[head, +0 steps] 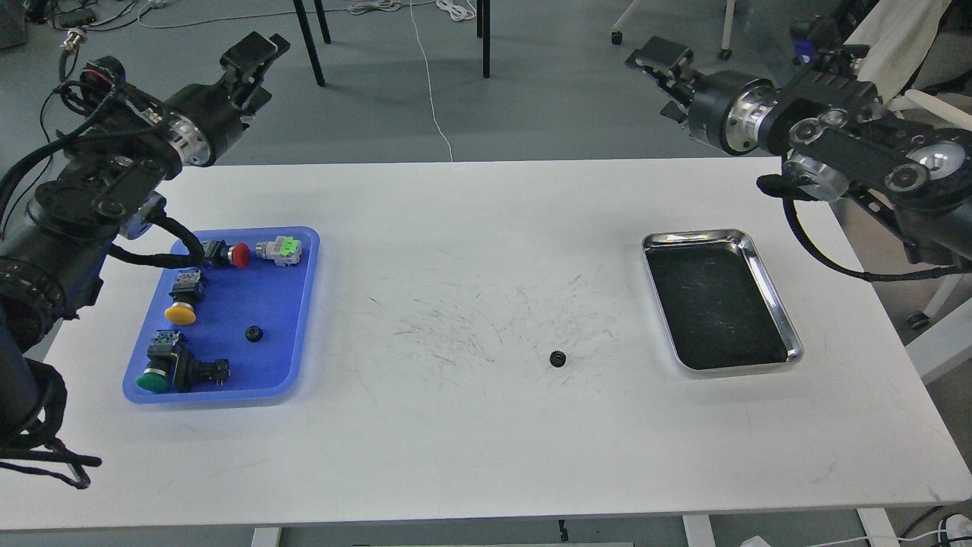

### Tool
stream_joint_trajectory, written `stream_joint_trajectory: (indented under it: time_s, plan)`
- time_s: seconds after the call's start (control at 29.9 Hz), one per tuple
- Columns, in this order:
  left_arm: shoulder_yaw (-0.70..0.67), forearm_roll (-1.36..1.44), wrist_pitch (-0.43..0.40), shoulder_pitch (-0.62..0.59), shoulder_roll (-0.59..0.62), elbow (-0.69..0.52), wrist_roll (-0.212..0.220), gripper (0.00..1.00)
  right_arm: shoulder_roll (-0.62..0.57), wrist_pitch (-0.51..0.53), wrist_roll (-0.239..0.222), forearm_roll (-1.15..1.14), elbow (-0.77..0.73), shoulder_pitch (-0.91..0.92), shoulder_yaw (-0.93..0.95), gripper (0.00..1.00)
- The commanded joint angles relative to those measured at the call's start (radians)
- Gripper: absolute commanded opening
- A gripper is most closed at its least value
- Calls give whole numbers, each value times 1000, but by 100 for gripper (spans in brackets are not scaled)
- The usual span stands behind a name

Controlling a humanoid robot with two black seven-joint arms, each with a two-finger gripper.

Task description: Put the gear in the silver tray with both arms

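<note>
A small black gear lies alone on the white table, a little right of centre and left of the silver tray. The tray's dark bottom holds nothing. My left gripper is raised high beyond the table's far left edge, open and holding nothing. At the far right my right gripper is also raised beyond the far edge, pointing left, open, with nothing in it. Both grippers are far from the gear and the tray.
A blue plastic tray at the left holds several push buttons with red, yellow and green caps, plus a second small black gear. Scuff marks cover the table's middle. Chair legs and cables stand on the floor behind.
</note>
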Motion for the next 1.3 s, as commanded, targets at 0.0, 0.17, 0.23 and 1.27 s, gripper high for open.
stream_joint_trajectory:
  time_s: [0.0,0.17,0.23,1.27]
  plan:
    - [-12,-69,-92,12,24,62,0,96,33,26,5,-13,31,20,-33,99]
    - [-63,-91,-125,20,51,74,0,96,72,73,11,-178,78,44,-71,99]
    - [-78,-93,-125,38,59,74,0,96,95,81,17,-270,91,75,-126,99]
    - [-307,-347,-125,146,65,93,140,98,293,118,229,-715,215,288,-592,96]
